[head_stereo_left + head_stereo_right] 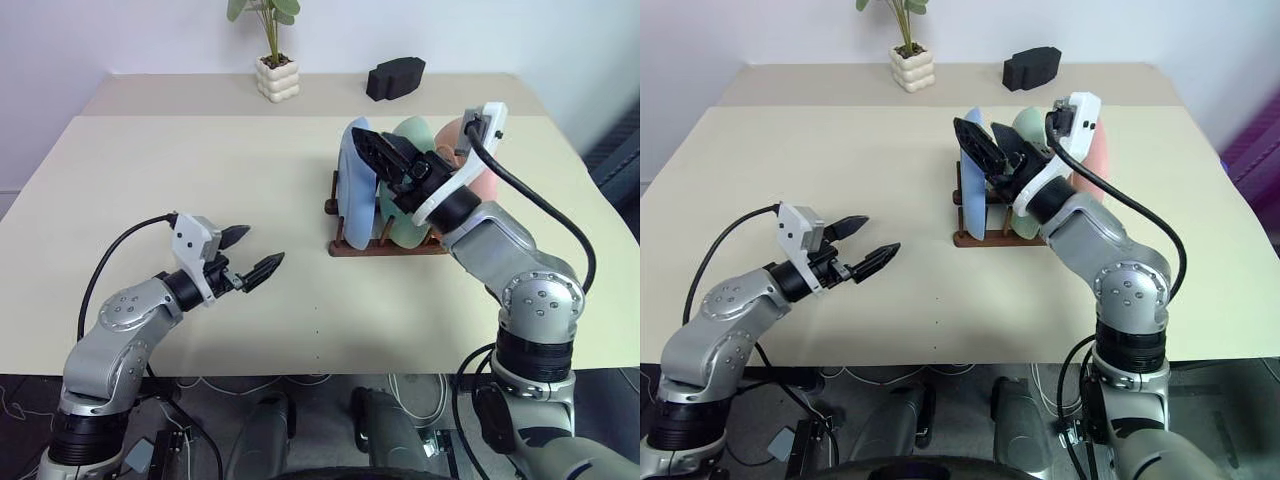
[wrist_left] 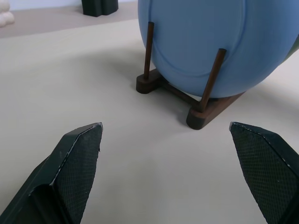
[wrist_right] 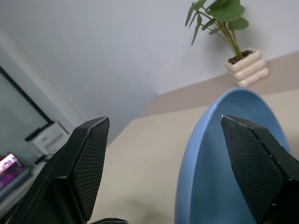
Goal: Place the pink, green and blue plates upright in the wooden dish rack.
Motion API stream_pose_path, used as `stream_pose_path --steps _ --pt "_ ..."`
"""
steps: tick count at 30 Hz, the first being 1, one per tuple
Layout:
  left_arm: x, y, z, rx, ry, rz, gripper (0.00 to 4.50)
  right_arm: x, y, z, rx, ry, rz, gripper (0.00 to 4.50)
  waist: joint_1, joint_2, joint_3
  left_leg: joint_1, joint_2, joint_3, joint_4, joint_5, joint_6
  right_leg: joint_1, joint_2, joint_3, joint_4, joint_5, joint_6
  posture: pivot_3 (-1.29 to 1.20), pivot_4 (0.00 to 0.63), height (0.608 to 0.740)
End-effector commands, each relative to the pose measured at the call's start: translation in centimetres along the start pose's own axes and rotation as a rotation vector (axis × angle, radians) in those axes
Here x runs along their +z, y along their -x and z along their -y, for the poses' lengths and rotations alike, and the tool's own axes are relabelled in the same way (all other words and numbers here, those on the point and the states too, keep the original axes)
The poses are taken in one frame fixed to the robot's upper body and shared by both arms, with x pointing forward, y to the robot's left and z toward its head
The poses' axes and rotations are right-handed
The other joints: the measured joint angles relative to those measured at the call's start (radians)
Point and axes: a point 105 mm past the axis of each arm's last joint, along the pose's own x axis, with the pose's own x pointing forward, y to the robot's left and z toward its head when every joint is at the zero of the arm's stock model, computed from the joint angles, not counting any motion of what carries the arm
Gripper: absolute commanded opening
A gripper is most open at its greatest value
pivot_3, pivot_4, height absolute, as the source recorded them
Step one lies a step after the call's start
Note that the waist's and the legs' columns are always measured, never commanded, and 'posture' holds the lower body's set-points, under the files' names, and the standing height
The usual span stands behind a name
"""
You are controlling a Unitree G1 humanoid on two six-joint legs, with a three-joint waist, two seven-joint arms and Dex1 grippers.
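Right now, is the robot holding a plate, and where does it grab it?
No. Both grippers are open and empty: the left gripper hovers over the table; the right gripper is above the blue plate.

A broad, pale cream table (image 1: pixel 200 180) with a matte top spreads across the scene. At its far edge, near the middle, a small green-leaved plant in a ribbed cream ceramic pot (image 1: pixel 277 77) stands upright. Just right of it, apart from the pot, lies a black faceted block (image 1: pixel 396 77). Behind both rises a plain white wall (image 1: pixel 120 30).
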Motion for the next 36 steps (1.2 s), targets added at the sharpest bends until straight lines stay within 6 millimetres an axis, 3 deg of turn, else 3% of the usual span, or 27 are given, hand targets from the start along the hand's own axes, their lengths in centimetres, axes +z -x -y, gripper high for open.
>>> stream_pose_path --steps 1,6,8,11,13,19,22,25,31,36 --pt "0.6 -0.1 0.1 -0.006 -0.026 0.029 4.50 2.3 0.3 -1.3 0.075 0.161 0.057 3.84 0.000 0.000 0.000 0.000 0.000 0.000 0.000 0.000 0.000 0.000 0.000 0.000 0.000 0.000 0.000 0.00 0.150 0.736" --pt "0.8 -0.2 -0.2 0.013 -0.029 0.043 4.50 4.2 0.6 -0.6 0.075 0.369 0.101 3.84 0.001 0.000 0.000 0.000 0.000 0.001 0.000 0.000 0.000 0.000 0.000 0.000 -0.001 0.000 0.000 0.00 0.150 0.736" --pt "1.3 -0.2 -0.9 0.048 -0.027 0.074 4.50 4.9 0.9 -2.2 0.190 0.468 0.114 3.84 0.001 0.000 0.000 0.000 0.000 0.002 0.000 0.000 0.000 0.000 0.000 0.000 -0.001 0.000 0.000 0.00 0.150 0.736" --pt "1.6 0.3 -2.7 0.126 -0.048 0.093 4.50 3.4 2.2 -5.5 0.420 0.627 0.052 3.84 0.000 0.000 0.000 -0.001 0.000 0.002 0.000 0.000 0.000 0.000 0.000 -0.001 -0.001 0.000 0.000 0.00 0.150 0.736" --pt "1.6 1.4 -4.1 0.189 -0.071 0.090 4.50 4.4 2.9 -4.8 0.430 0.636 0.063 3.84 0.000 0.000 0.000 0.000 0.000 0.002 0.000 -0.001 0.001 0.000 0.000 -0.001 -0.001 -0.001 0.001 0.00 0.150 0.736" --pt "0.9 3.6 -6.1 0.271 -0.080 0.062 4.50 8.0 5.0 -1.1 0.338 0.667 0.089 3.84 0.008 0.000 0.000 -0.001 0.001 0.002 0.001 -0.001 0.001 0.001 -0.002 -0.001 -0.002 -0.001 0.001 0.00 0.150 0.736" --pt "-0.3 4.5 -6.8 0.297 -0.073 0.022 4.50 10.2 7.3 3.8 0.134 0.710 0.108 3.84 0.016 -0.001 0.000 -0.001 0.001 0.002 0.001 -0.001 0.002 0.002 -0.002 -0.001 -0.004 -0.001 0.001 0.00 0.150 0.736" --pt "-0.8 4.2 -6.7 0.291 -0.066 0.017 4.50 11.4 9.6 8.2 -0.065 0.717 0.139 3.84 0.021 -0.001 0.000 -0.001 0.000 0.004 0.001 -0.001 0.002 0.003 -0.002 -0.001 -0.008 -0.001 0.000 0.00 0.150 0.736" --pt "-1.6 3.0 -5.7 0.257 -0.042 0.011 4.50 9.7 14.2 13.9 -0.313 0.672 0.137 3.84 0.025 0.000 0.000 -0.001 0.000 0.005 0.000 -0.002 0.003 0.004 -0.002 -0.001 -0.010 0.000 0.000 0.00 0.150 0.736" --pt "-2.7 2.9 -5.4 0.254 -0.050 -0.027 4.50 6.2 18.0 18.1 -0.475 0.623 0.037 3.84 0.024 0.000 0.000 -0.001 0.000 0.006 0.000 -0.002 0.003 0.004 -0.002 0.000 -0.011 0.000 0.000 0.00 0.150 0.736"
